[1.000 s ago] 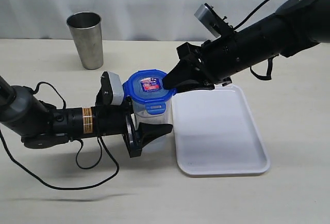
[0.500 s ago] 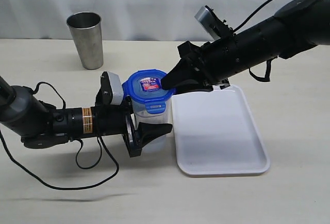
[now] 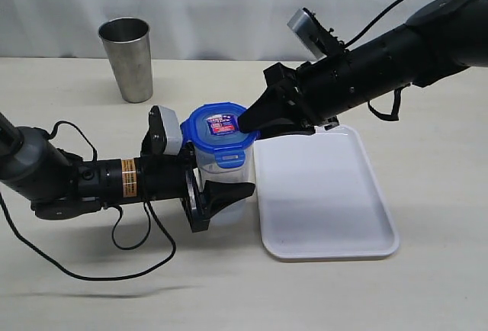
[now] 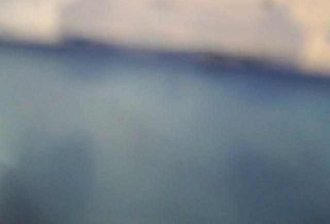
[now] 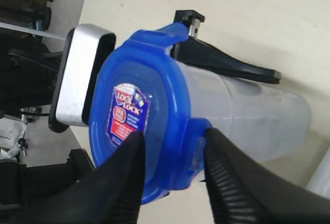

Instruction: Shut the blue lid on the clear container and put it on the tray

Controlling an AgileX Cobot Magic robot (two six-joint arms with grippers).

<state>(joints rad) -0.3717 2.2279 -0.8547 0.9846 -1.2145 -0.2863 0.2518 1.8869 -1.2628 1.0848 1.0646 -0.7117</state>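
The clear container point(image 3: 216, 176) stands upright on the table, just left of the tray point(image 3: 328, 209). My left gripper point(image 3: 226, 186) is shut around its body; the left wrist view is only a blue-grey blur. The blue lid point(image 3: 219, 134) with its red-and-white label sits on top of the container. My right gripper point(image 3: 248, 123) reaches in from the right and is part open astride the lid's edge. In the right wrist view one finger lies on the lid point(image 5: 139, 110) by the label. The other presses a side flap against the container point(image 5: 247, 115). The right gripper point(image 5: 172, 141) straddles that rim.
A grey steel cup point(image 3: 128, 58) stands at the back left. The white tray holds nothing, and the right arm hangs over its far end. The left arm's cable point(image 3: 114, 262) loops across the table in front.
The right gripper has edged very slightly further over the lid since a second ago. The left arm and the container have stayed put.
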